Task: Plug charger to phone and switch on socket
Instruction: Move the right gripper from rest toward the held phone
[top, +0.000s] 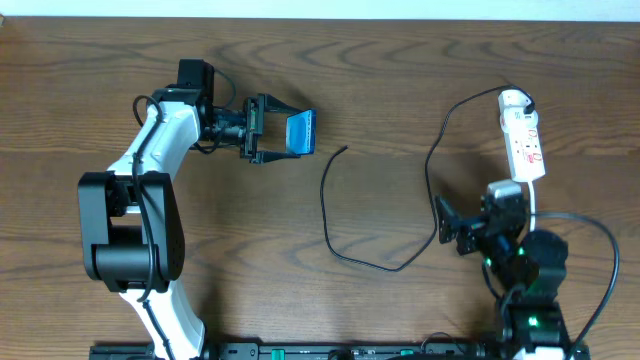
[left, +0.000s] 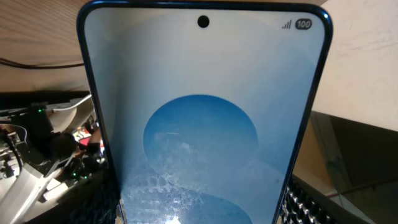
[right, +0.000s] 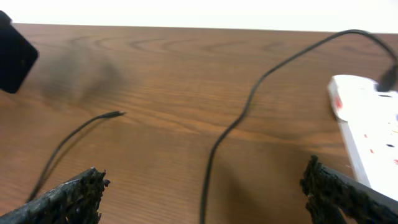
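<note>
The charger (top: 326, 225) lies slack on the table (top: 400, 60). It is a thin black cable that runs from the far end of the socket (top: 523, 135), loops down past the right arm and comes back up to its tip (right: 118, 114). The tip rests on bare wood between the phone (top: 301, 132) and the socket, touching neither. The cable looks light and limp, so it would likely droop and swing if taken far from the end. The sensible hold is just behind the tip, on the stiffer plug body, pinched from the sides so the connector sticks out straight. The tip is small and lies flat, so the fingers would have to come right down to the wood. The phone is off the table, clamped by its long edges in the left gripper (top: 284, 132). It is tilted up, its lit blue screen facing the wrist camera and its camera-hole end pointing away from the arm. It is stiff, smooth and glass-faced, and liable to slip or twist under a push, so the plug should go in gently and in line. Its port cannot be seen; it is probably on the end nearer the gripper. The right gripper (right: 205, 180) hangs well above the table, its jaws spread wide with nothing in them, facing the tip with the socket just to its right. Whether the socket is switched on cannot be told.
</note>
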